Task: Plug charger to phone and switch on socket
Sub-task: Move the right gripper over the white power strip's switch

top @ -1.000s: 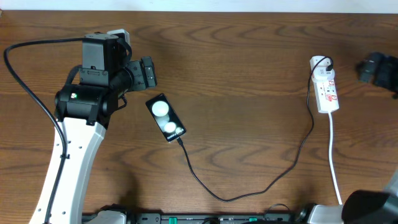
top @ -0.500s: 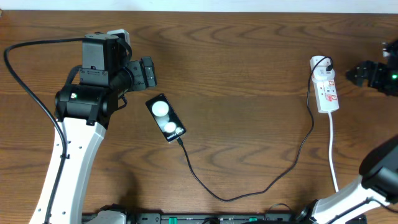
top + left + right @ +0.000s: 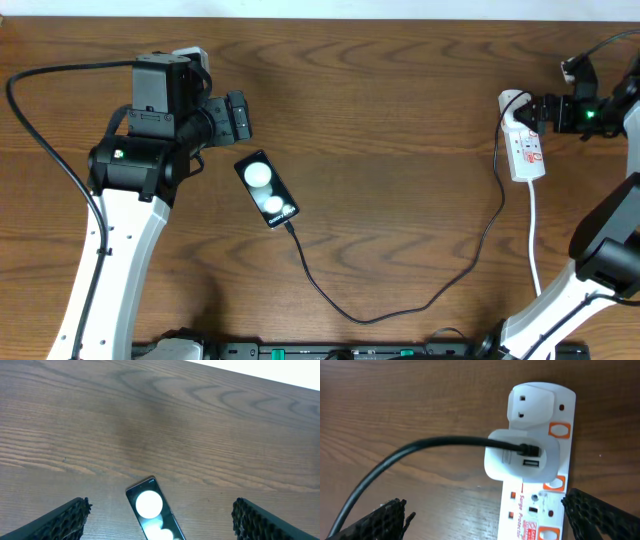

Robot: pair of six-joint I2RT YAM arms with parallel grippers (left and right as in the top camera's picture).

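On the left, the left gripper [image 3: 238,115] hangs over the table [image 3: 400,80]. Its fingers [image 3: 65,520] are spread wide with nothing in them. The phone [image 3: 267,188] lies flat just beside it, a bit toward the middle. The thin black cable [image 3: 370,317] meets the phone's near end (it looks plugged in, but the tip is too small to be sure). It loops across the wood and climbs to the white socket [image 3: 525,140] on the right. There it runs into a white plug block [image 3: 520,460] that sits in the socket. The right gripper [image 3: 546,108] hovers just beside the socket's far end, and its fingers [image 3: 592,515] are spread wide and empty too.

I think the job left is to press the orange switch [image 3: 559,430]. The socket lies loose, so a sideways push could slide it and not click the switch. A finger could also snag the cable and tug the tip out of the phone. There is more than one orange switch, and pressing the wrong one would give no power.
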